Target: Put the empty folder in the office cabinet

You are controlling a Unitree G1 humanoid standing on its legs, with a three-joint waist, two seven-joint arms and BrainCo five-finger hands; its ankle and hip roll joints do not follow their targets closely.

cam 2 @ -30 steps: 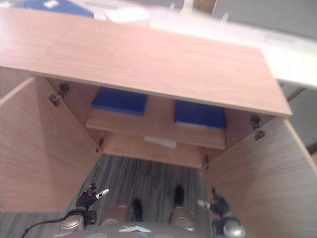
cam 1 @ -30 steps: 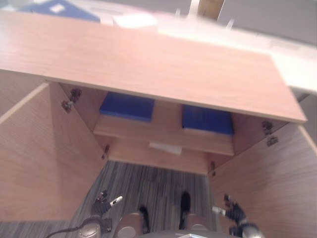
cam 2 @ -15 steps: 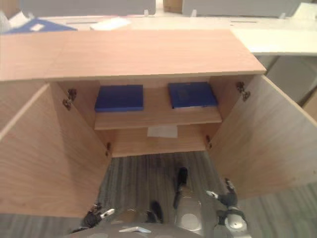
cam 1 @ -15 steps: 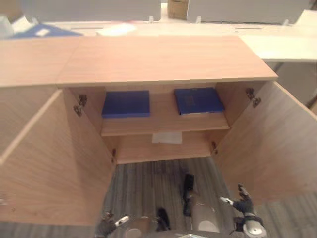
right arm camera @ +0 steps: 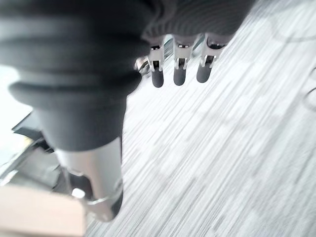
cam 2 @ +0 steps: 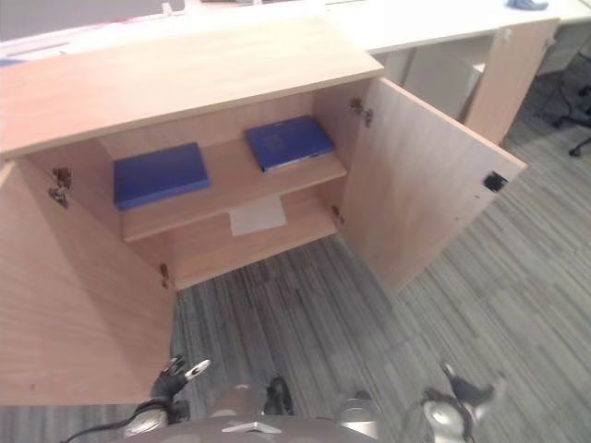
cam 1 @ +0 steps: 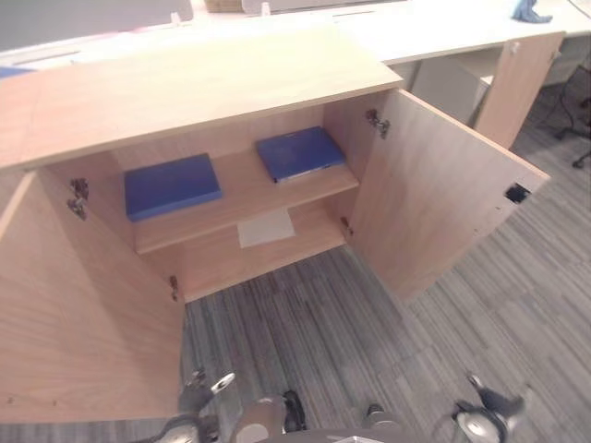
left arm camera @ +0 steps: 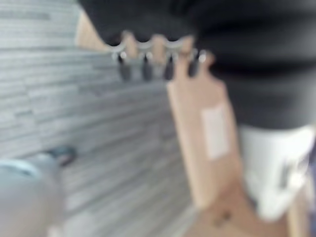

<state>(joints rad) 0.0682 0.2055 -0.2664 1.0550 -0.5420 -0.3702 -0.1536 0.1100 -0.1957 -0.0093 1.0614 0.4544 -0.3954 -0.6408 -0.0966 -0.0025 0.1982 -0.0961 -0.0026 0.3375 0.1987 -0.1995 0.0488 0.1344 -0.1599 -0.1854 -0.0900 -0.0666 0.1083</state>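
left door [cam 1: 83, 323] cut off by frame edge; right hand [cam 1: 489, 413] blurred, partly cropped

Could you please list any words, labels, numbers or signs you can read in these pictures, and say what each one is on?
None can be read.
Right blue folder on the cabinet's upper shelf: faint marks on its cover, too small to read.
Left blue folder: plain cover, no text seen.
Pale sheet on the lower shelf: no print legible.
Pale patch on a wooden panel in the left wrist view: blurred, unreadable.

Grey striped carpet [cam 1: 369, 323], white desk [cam 1: 434, 28]
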